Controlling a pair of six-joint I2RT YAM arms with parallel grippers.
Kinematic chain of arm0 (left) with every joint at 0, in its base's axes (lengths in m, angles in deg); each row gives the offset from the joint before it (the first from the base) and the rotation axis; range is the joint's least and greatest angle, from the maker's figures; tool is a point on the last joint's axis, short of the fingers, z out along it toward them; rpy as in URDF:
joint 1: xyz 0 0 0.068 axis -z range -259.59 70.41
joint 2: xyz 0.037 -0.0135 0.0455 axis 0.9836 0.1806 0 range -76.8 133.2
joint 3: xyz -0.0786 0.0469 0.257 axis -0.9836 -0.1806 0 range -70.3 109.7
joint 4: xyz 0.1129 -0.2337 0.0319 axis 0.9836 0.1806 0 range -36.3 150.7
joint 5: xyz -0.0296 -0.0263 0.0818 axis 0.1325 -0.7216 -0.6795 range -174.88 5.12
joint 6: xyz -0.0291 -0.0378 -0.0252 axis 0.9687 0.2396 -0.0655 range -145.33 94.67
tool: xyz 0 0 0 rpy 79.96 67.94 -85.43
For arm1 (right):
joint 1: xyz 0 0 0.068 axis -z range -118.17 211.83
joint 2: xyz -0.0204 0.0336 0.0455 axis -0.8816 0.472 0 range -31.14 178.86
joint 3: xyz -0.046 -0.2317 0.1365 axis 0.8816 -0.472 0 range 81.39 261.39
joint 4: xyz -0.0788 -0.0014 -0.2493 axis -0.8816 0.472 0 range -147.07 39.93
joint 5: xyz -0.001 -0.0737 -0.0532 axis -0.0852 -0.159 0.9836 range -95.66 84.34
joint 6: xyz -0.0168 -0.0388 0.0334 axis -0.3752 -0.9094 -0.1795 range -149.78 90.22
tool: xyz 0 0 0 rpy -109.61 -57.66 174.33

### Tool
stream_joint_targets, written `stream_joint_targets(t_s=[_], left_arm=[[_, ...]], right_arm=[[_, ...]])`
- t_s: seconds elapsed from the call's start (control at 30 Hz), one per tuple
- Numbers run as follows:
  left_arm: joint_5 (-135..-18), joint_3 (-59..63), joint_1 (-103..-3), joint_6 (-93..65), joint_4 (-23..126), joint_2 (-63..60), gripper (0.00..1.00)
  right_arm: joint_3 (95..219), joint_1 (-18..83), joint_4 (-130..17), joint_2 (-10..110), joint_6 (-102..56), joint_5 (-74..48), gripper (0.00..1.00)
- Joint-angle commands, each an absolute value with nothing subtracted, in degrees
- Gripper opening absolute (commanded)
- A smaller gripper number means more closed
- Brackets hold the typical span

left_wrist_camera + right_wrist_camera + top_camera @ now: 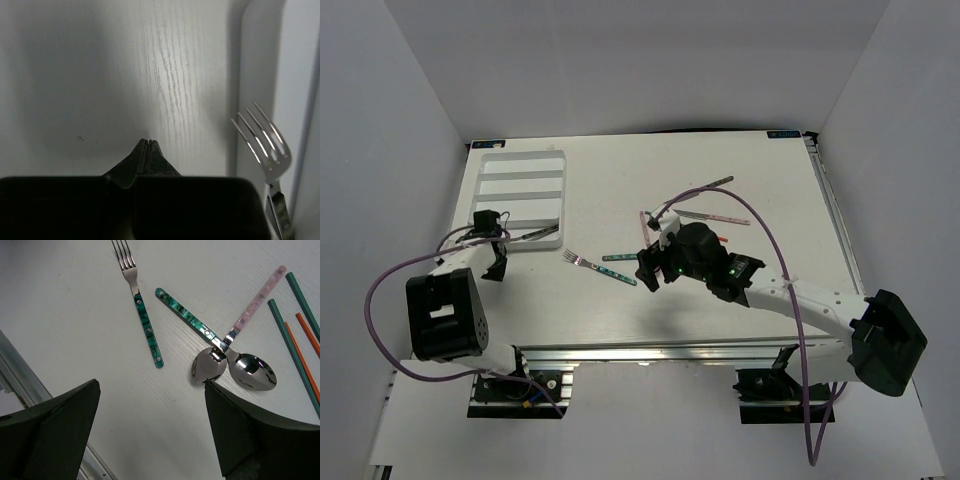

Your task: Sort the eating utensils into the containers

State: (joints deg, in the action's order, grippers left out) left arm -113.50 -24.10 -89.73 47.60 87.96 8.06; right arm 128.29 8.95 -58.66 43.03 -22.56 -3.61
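The white cutlery tray [520, 154] lies at the table's far left. A dark-handled fork [535, 235] rests across its nearest slot, and its tines [262, 140] show at the right of the left wrist view. My left gripper [498, 268] hovers over bare table just in front of the tray, shut with nothing between its tips [147, 142]. My right gripper [150, 390] is open above the table's middle. Beyond it lie a green-handled fork [145, 325], a green-handled spoon [192, 322], a pink-handled spoon [250, 371], and green chopsticks [290, 345] beside orange ones [306, 355].
Two more slim utensils [715, 215] lie further back, right of centre, one of them with a pink handle. A purple cable [760, 225] loops over them from the right arm. The table's aluminium front rail [20, 375] runs close to my right gripper's left finger.
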Motion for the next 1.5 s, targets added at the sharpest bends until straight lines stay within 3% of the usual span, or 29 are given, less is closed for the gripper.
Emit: stream_joint_targets(t_s=[0.0,0.27,0.7,1.2,1.3,1.33,1.4,1.43,1.47], left_arm=[[-110.98,-25.38,-90.23,48.59,79.82,9.06,0.00],[-114.58,-26.79,-91.28,48.24,73.05,10.30,0.00],[-109.32,-30.04,-93.92,43.24,52.15,9.68,0.00],[-103.08,-28.20,-94.71,40.77,52.73,7.58,0.00],[-101.84,-27.50,-94.62,38.31,60.36,1.96,0.20],[-101.75,-27.06,-94.71,37.44,62.21,0.21,0.36],[-102.10,-26.79,-94.71,34.90,67.13,-5.66,0.53],[-102.28,-26.62,-94.71,34.01,68.80,-7.79,0.70],[-102.63,-26.09,-94.71,32.78,71.60,-9.81,0.76]], right_arm=[[128.15,9.10,-60.77,41.19,-23.72,-3.37,0.89],[127.54,9.10,-61.11,40.58,-24.60,-3.90,0.89],[128.15,9.10,-61.03,41.45,-26.09,-4.86,0.89],[129.81,9.10,-59.98,45.58,-27.41,-6.89,0.89],[135.16,9.10,-55.07,52.69,-28.64,-8.02,0.89],[136.92,9.10,-53.57,54.97,-28.99,-8.72,0.89],[140.96,9.10,-51.98,61.03,-29.43,-9.79,0.87],[142.11,9.10,-51.89,62.97,-29.43,-9.96,0.84],[143.60,9.10,-51.62,66.47,-31.08,-10.05,0.83]])
